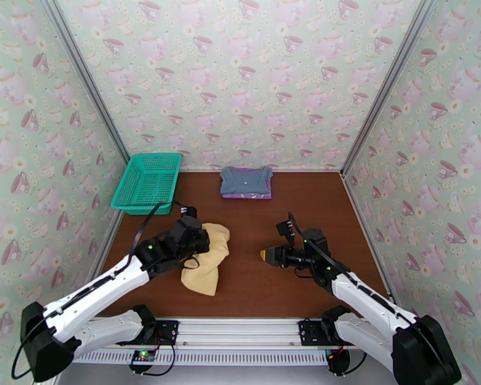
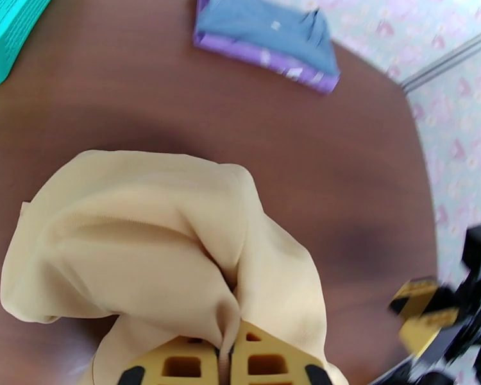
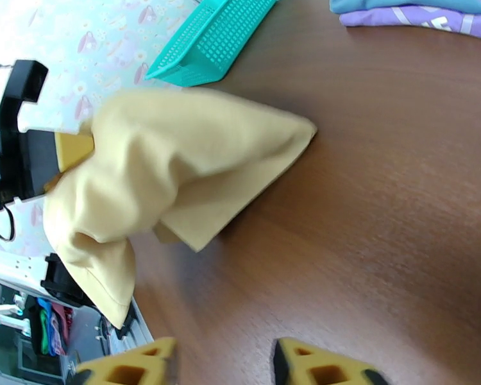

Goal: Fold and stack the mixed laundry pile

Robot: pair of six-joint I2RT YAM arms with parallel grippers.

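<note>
A mustard-yellow piece lies bunched on the brown table left of centre. My left gripper is shut on its upper edge, and in the left wrist view the fingertips pinch a fold of the yellow cloth. My right gripper hovers to the right of it, pointing at it. Its fingers stand apart with nothing between them, a short way from the yellow cloth. At the back centre a folded grey-blue piece rests on the folded purple T-shirt.
A teal mesh basket stands at the back left corner. Patterned walls close in the table on three sides. The folded stack lies well beyond the left gripper.
</note>
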